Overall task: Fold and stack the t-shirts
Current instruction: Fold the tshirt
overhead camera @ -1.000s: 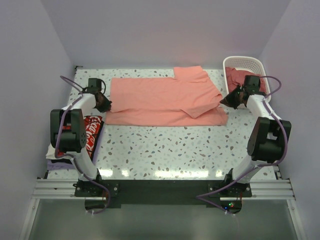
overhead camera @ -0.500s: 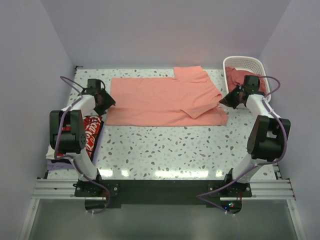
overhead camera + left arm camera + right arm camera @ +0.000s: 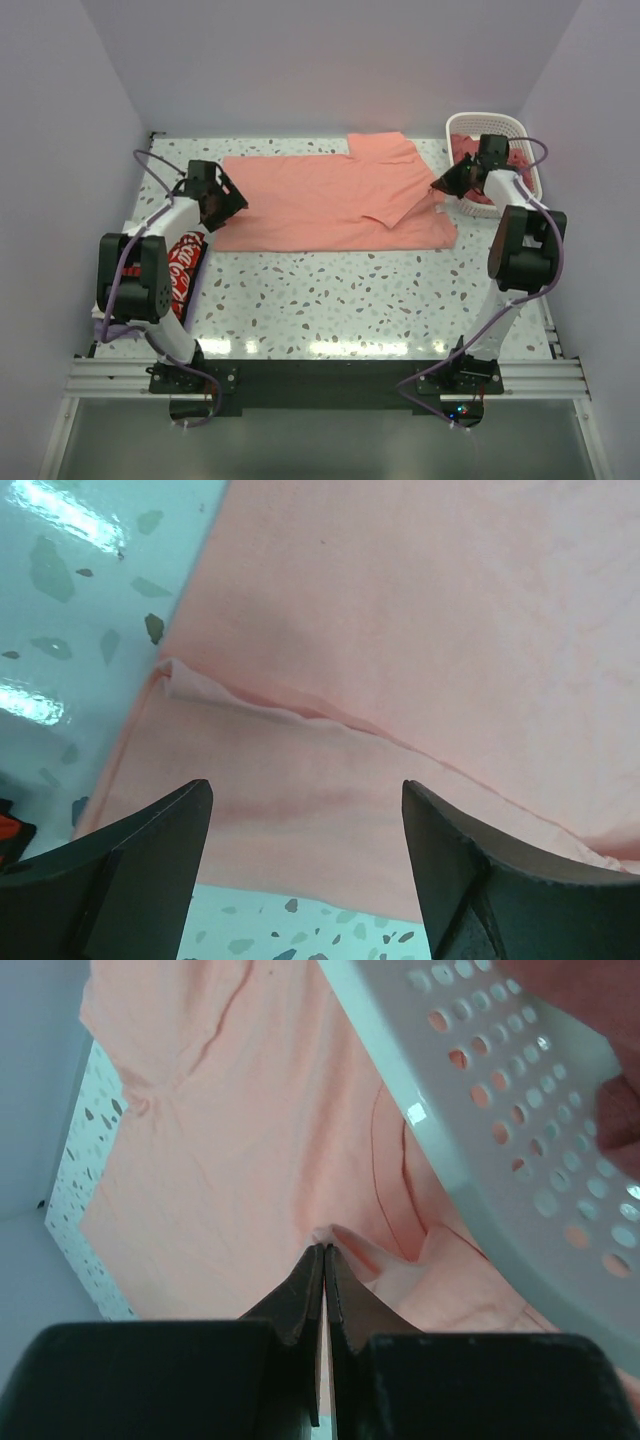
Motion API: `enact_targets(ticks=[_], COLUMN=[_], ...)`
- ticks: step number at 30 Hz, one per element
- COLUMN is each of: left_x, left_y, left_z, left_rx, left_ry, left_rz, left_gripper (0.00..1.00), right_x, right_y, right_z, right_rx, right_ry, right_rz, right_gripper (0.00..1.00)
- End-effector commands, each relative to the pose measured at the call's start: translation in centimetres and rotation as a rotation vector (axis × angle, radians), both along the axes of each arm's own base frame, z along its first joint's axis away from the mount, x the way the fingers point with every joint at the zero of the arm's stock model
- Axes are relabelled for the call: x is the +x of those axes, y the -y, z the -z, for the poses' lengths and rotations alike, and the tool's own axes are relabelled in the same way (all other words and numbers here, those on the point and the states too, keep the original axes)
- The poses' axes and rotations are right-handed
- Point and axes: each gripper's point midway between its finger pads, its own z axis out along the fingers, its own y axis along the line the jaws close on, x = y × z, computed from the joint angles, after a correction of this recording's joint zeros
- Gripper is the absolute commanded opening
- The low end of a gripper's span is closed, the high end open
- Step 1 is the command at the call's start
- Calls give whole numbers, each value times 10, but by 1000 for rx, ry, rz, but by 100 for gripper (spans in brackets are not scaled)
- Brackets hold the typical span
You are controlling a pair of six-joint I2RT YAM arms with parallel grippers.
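One salmon tee (image 3: 330,200) lies spread across the far half of the speckled surface (image 3: 330,300), its body flat and its long side running left to right. The left jaws stand wide apart just above the tee's left end; in the left wrist view the two dark fingers (image 3: 140,865) frame a hemmed edge with a small fold turned up, and no cloth sits between them. The right jaws are pressed together at the tee's right end, beside the sleeve; in the right wrist view a small pucker of salmon cloth rises to meet their tips, so they look clamped on the tee there, and a flap of cloth slants from that spot back across the body. A white slatted basket (image 3: 490,119) stands at the far right corner, just beside the right jaws, touching or nearly touching the tee's edge, with pink cloth (image 3: 462,150) heaped inside. At the near left, a printed tee (image 3: 185,262) in red and black lies beside the left arm.
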Motion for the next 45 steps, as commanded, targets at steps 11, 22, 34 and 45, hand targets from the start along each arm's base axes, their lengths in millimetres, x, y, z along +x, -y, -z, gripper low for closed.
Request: enact_targets(ticks=[11, 22, 34, 45], left_x=[28, 40, 30, 35], left_y=[13, -8, -26, -22], left_z=[-1, 17, 44, 29], left_rx=[-1, 59, 49, 23], left_ry=[36, -21, -79, -37], left_rz=[-4, -100, -136, -123], left_gripper=[80, 77, 77, 77], right_x=[13, -28, -52, -58], right_y=[-15, -62, -117, -137], right_z=[-28, -20, 28, 49], right_rx=[-35, -134, -149, -120], right_ry=[92, 93, 23, -8], right_rz=[-65, -190, -323, -344], right_gripper=[51, 53, 57, 66])
